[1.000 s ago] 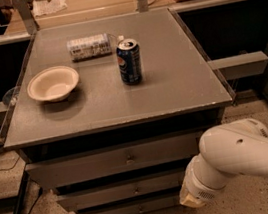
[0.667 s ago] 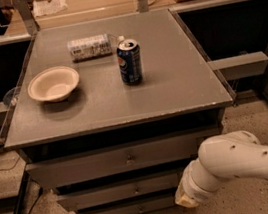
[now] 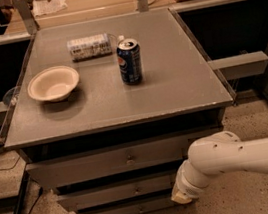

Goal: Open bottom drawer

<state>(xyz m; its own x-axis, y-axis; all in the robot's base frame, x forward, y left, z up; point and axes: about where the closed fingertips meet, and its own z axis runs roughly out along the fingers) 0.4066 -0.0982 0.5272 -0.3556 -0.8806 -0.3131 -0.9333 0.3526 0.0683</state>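
The bottom drawer (image 3: 125, 210) is sitting lowest in the grey cabinet (image 3: 123, 105), just above the floor (image 3: 250, 202) and beneath the two taller fronts, and it is looking closed; the gripper (image 3: 180, 197) is hanging low at the cabinet's front right corner, level with that slim panel and right beside its right end; how far the claw is spread, and whether it is holding anything, I cannot tell, because the white arm (image 3: 243, 155) is ending in a pale tip that is giving nothing away; judging the drawer now, it is looking like a stiff, rigid front that should be sliding on runners, probably light for so shallow a box, nothing fragile about it; the place to be taking hold is the small round knob at the centre of the panel, and a knob that small and smooth is likely to be slipping out of a loose pinch, so a firm, square grip and a straight outward pull are seeming wise; that knob is hard to make out in the shadow, the panel's right end is disappearing behind the wrist, and the arm is running off the right edge.
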